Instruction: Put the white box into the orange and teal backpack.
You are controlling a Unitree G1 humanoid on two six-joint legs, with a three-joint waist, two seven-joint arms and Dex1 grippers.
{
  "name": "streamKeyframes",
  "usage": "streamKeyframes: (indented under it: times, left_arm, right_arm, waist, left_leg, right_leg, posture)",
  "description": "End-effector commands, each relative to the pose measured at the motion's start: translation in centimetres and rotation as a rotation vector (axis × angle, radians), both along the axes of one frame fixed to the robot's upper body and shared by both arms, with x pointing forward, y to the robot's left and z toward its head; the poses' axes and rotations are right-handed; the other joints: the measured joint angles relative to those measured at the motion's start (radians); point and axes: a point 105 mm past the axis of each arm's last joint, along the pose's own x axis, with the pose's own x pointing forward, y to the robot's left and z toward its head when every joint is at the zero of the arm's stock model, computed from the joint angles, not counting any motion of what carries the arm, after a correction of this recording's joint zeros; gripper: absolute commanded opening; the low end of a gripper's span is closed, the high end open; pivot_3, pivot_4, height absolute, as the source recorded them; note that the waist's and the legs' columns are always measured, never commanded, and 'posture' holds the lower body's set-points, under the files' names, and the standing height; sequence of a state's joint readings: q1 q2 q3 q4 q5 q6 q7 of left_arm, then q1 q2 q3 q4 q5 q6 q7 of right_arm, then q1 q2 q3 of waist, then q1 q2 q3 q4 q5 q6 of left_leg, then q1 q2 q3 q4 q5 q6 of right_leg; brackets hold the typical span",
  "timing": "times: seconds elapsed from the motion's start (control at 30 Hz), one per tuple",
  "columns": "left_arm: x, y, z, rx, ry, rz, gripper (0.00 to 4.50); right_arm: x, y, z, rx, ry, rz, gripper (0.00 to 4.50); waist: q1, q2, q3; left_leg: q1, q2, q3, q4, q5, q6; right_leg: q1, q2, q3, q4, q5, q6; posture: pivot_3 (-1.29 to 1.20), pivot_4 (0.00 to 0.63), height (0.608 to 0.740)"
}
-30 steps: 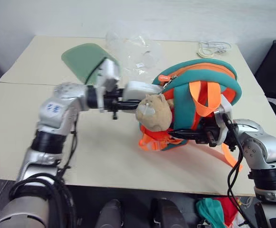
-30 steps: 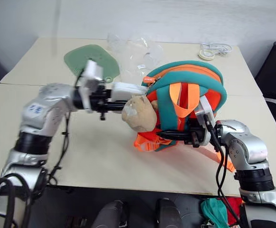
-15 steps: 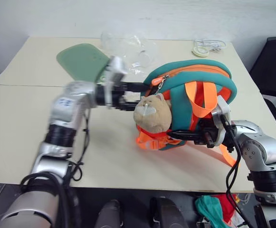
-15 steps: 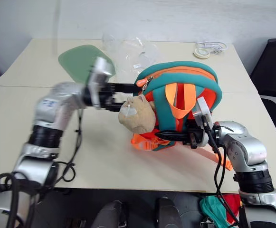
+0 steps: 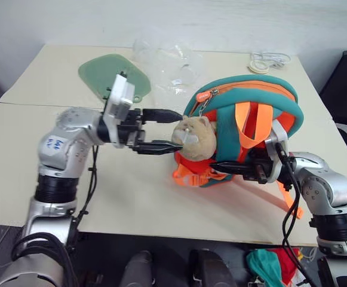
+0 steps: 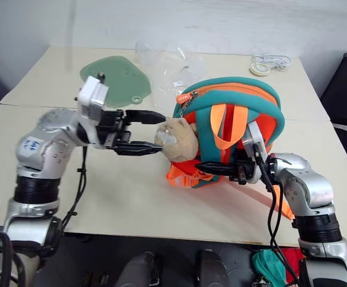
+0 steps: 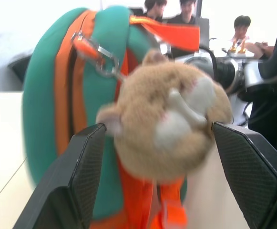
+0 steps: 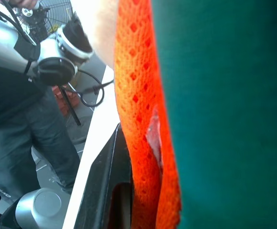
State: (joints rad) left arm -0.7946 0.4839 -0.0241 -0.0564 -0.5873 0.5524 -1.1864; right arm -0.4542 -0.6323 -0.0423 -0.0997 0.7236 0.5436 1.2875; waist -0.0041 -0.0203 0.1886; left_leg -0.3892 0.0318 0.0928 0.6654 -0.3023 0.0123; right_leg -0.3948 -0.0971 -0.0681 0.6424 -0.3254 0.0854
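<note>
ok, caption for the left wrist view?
Open left pincer framing the plush bear head on the orange and teal backpack.

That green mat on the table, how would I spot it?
Look to the table's far side, behind the robot's left pincer. The green mat lies flat there beside the crumpled clear plastic bag. Its flat, solid pale-green surface sets it apart from the see-through bag.

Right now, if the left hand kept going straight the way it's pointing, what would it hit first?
Most likely the tan plush bear head on the backpack. The left hand is open, level and aimed at it, with the bear between its fingertips in the wrist view. Actual contact is unclear.
</note>
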Motion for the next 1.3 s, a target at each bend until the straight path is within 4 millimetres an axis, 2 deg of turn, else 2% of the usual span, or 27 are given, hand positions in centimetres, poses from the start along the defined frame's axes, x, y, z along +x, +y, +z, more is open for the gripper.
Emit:
streamKeyframes:
  times: [0.03, 0.07, 0.27, 0.37, 0.43, 0.53, 0.63, 0.7, 0.77, 0.83, 0.9, 0.97, 1.07, 1.13, 1.23, 1.3]
  left_arm:
    - [0.3, -0.9, 0.0, 0.017, -0.069, 0.058, 3.71]
    - [0.6, -0.9, 0.1, 0.006, -0.080, 0.075, 3.31]
    - [0.2, 0.1, -0.1, -0.011, -0.044, 0.084, 1.59]
    - [0.3, 1.4, 0.7, -0.044, -0.018, 0.103, 0.89]
    - [1.0, 3.3, 1.4, -0.052, -0.005, 0.152, 0.50]
    - [2.4, 6.7, 2.3, -0.068, 0.039, 0.264, 0.31]
    - [4.2, 10.3, 1.9, -0.033, 0.099, 0.404, 0.31]
    - [5.3, 11.8, 1.2, -0.011, 0.145, 0.483, 0.31]
    - [6.0, 12.4, 0.1, 0.012, 0.191, 0.519, 0.31]
    - [6.4, 12.3, -1.4, 0.046, 0.257, 0.526, 0.31]
    - [6.3, 10.7, -5.2, 0.196, 0.284, 0.484, 0.31]
    - [6.2, 9.1, -7.4, 0.270, 0.251, 0.436, 0.31]
    - [6.4, 5.6, -9.1, 0.230, 0.266, 0.387, 0.31]
    - [6.0, 4.1, -10.1, 0.234, 0.297, 0.355, 0.31]
    - [4.7, 3.6, -11.4, 0.285, 0.300, 0.316, 0.31]
    - [4.3, 4.3, -11.1, 0.255, 0.303, 0.343, 0.31]
  right_arm:
    - [0.1, 0.3, 0.6, 0.003, -0.033, 0.014, 0.60]
    - [0.1, 0.3, 0.6, 0.004, -0.034, 0.014, 0.60]
    - [0.1, 0.2, 0.8, 0.012, -0.042, 0.002, 0.60]
    - [0.3, 0.1, 1.0, 0.021, -0.048, -0.015, 0.60]
    - [0.3, -0.1, 1.1, 0.028, -0.053, -0.028, 0.60]
    - [0.4, -0.3, 1.3, 0.042, -0.058, -0.047, 0.60]
    - [0.4, -0.6, 1.4, 0.052, -0.063, -0.070, 0.60]
    - [0.4, -0.8, 1.5, 0.056, -0.063, -0.083, 0.60]
    - [0.3, -0.9, 1.5, 0.063, -0.062, -0.095, 0.60]
    - [0.3, -1.0, 1.5, 0.069, -0.061, -0.105, 0.60]
    - [0.2, -1.0, 1.5, 0.081, -0.058, -0.118, 0.60]
    - [0.1, -1.0, 1.4, 0.089, -0.054, -0.125, 0.60]
    - [0.0, -0.8, 1.3, 0.104, -0.046, -0.137, 0.60]
    - [0.0, -0.7, 1.2, 0.111, -0.044, -0.143, 0.60]
    - [0.0, -0.6, 1.1, 0.115, -0.050, -0.161, 0.60]
    - [0.5, -0.8, 0.9, 0.106, -0.065, -0.212, 0.60]
  waist:
    - [-0.001, 0.000, 0.000]
    - [-0.001, 0.000, 0.000]
    - [0.001, 0.000, 0.000]
    - [0.000, 0.000, 0.000]
    - [-0.001, 0.000, 0.000]
    - [-0.004, 0.000, 0.000]
    - [-0.007, 0.000, 0.000]
    - [-0.005, 0.000, 0.000]
    - [-0.001, 0.000, 0.000]
    - [0.000, 0.000, 0.000]
    - [0.001, 0.000, 0.000]
    - [0.003, 0.000, 0.000]
    - [0.004, 0.000, 0.000]
    - [0.004, 0.000, 0.000]
    - [0.002, 0.000, 0.000]
    - [-0.001, 0.000, 0.000]
  left_leg:
    - [0.000, 0.000, 0.000, 0.000, 0.000, 0.000]
    - [0.001, 0.000, 0.001, 0.000, 0.000, 0.000]
    - [0.001, 0.000, 0.000, 0.000, 0.000, -0.001]
    - [0.001, 0.001, 0.000, 0.000, 0.000, -0.001]
    - [0.001, 0.001, 0.000, 0.000, 0.000, -0.001]
    - [0.001, 0.001, 0.000, 0.000, 0.001, -0.001]
    - [0.001, 0.001, 0.000, -0.001, 0.001, -0.001]
    - [0.001, 0.001, 0.000, -0.001, 0.001, -0.001]
    - [0.001, 0.000, 0.000, -0.001, 0.001, -0.001]
    - [0.001, 0.000, 0.000, -0.001, 0.000, -0.001]
    - [0.001, 0.000, 0.000, -0.001, 0.000, -0.001]
    - [0.001, 0.000, 0.001, -0.001, 0.000, -0.001]
    - [0.000, 0.000, 0.001, 0.000, 0.000, 0.000]
    - [0.000, 0.000, 0.001, 0.000, 0.000, 0.000]
    - [0.000, 0.000, 0.001, 0.000, 0.000, 0.000]
    - [0.001, 0.000, 0.001, -0.001, 0.000, 0.000]
  right_leg:
    - [0.000, 0.000, 0.000, 0.000, 0.000, 0.000]
    - [0.000, 0.001, 0.000, 0.000, 0.000, 0.000]
    - [0.000, 0.000, 0.001, 0.001, 0.000, 0.000]
    - [0.000, 0.000, 0.000, 0.000, 0.000, 0.000]
    - [0.000, 0.000, 0.000, 0.001, 0.000, 0.000]
    - [0.000, 0.001, 0.001, 0.001, 0.000, 0.000]
    - [-0.001, 0.001, 0.000, 0.001, 0.000, 0.000]
    - [-0.001, 0.001, 0.000, 0.001, 0.000, 0.000]
    - [-0.001, 0.000, 0.000, 0.001, 0.000, 0.000]
    - [-0.001, 0.000, 0.000, 0.001, 0.000, 0.000]
    - [-0.001, 0.000, 0.000, 0.001, 0.000, 0.000]
    - [0.000, 0.000, 0.000, 0.001, 0.000, 0.000]
    - [-0.001, 0.000, 0.000, 0.001, 0.000, 0.000]
    - [-0.001, 0.000, 0.000, 0.001, 0.000, 0.000]
    - [-0.001, 0.000, 0.000, 0.001, 0.000, 0.000]
    - [-0.001, 0.000, 0.001, 0.001, 0.000, 0.000]
  posture:
    - [0.00, 0.150, 0.740]
    - [0.00, 0.150, 0.740]
    - [0.00, 0.150, 0.740]
    - [0.00, 0.150, 0.740]
    - [0.00, 0.150, 0.740]
    - [0.00, 0.150, 0.740]
    - [0.00, 0.150, 0.740]
    - [0.00, 0.150, 0.740]
    - [0.00, 0.150, 0.740]
    - [0.00, 0.150, 0.740]
    - [0.00, 0.150, 0.740]
    - [0.00, 0.150, 0.740]
    - [0.00, 0.150, 0.740]
    - [0.00, 0.150, 0.740]
    - [0.00, 0.150, 0.740]
    - [0.00, 0.150, 0.740]
